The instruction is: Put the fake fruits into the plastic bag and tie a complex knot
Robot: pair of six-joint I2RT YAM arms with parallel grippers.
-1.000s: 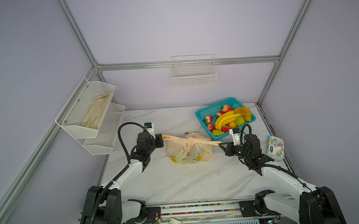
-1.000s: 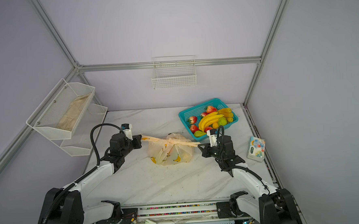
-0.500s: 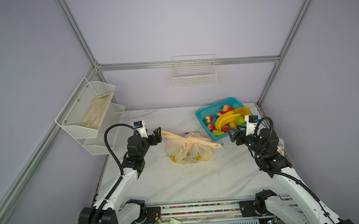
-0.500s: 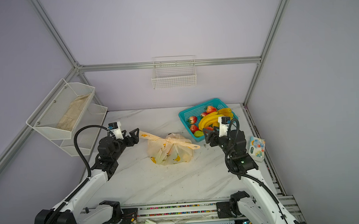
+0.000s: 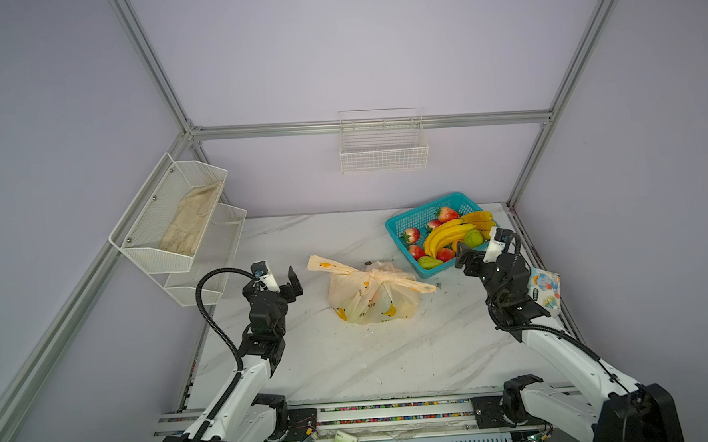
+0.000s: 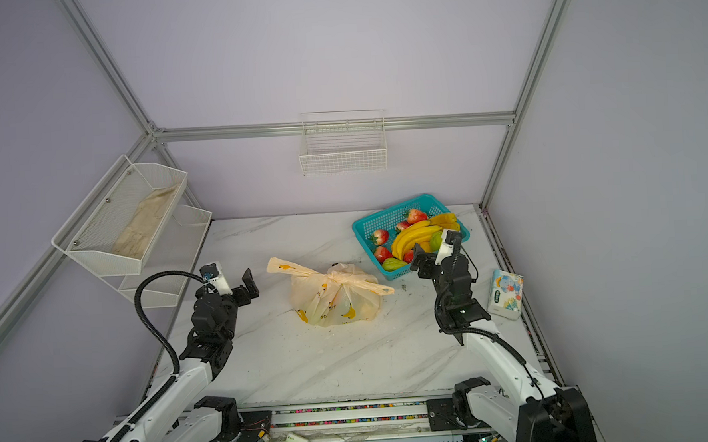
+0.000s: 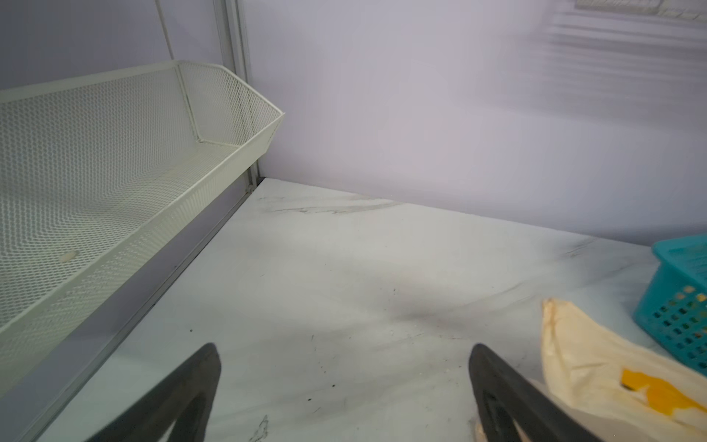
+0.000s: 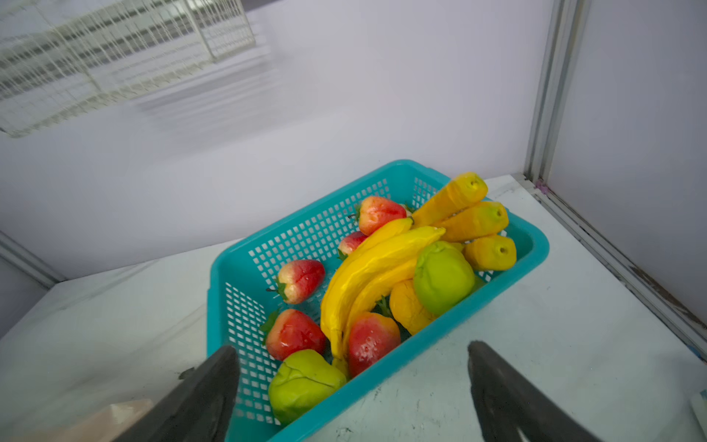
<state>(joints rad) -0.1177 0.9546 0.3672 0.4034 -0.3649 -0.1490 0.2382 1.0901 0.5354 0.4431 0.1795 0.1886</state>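
Observation:
The plastic bag [image 5: 373,300] [image 6: 336,304] lies mid-table, its handles tied in a knot [image 5: 372,273] [image 6: 333,276] with loose ends sticking out to both sides. What it holds is blurred by the film. Fake fruits [image 5: 448,233] [image 6: 415,235] [image 8: 382,275] fill the teal basket [image 5: 422,210] [image 8: 306,222] at the back right: bananas, strawberries, green pears. My left gripper [image 5: 291,283] [image 6: 245,286] [image 7: 346,350] hovers left of the bag, open and empty, with one bag end [image 7: 593,367] beside it. My right gripper [image 5: 464,260] [image 6: 421,260] [image 8: 352,348] stands open and empty at the basket's near corner.
A white mesh shelf [image 5: 169,223] [image 7: 114,172] with a folded cloth hangs on the left wall. A wire basket [image 5: 383,145] is fixed to the back wall. A printed tissue pack [image 5: 545,289] [image 6: 506,293] lies by the right edge behind my right arm.
Both grippers were shut on the bag's handle ends and pulling them taut. They have opened, let go and drawn back outward and upward. The ends now hang slack.

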